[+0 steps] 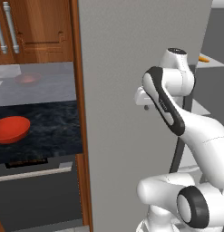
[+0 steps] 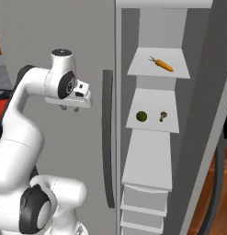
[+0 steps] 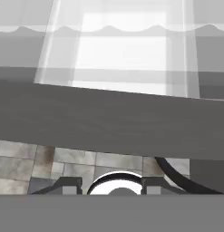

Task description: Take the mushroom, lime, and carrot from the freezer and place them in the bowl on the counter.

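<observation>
Nearest the base cameras stood the white arm, elbow folded, its gripper (image 2: pixel 70 108) held level in front of the closed grey door panel of the freezer (image 2: pixel 78 41), beside the dark vertical handle strip (image 2: pixel 107 137). Fingers pointed downward and looked empty; whether the jaws stood apart or together could not be told from these views.

Freezer's right section was open, white shelves exposed. Carrot (image 2: pixel 162 64) lay on the upper shelf, leafy end toward the back left. Lime (image 2: pixel 141 116) and mushroom (image 2: pixel 163 116) sat near each other but apart on the shelf below. All three untouched, well to the right of the gripper.

Bowl (image 1: pixel 11 128) waited on the dark marbled counter (image 1: pixel 50 131), left of the freezer, nothing in it.

Judgement: no item moved yet. Arm probably tucked back to clear the door; next move calls for swinging right into the shelves.
</observation>
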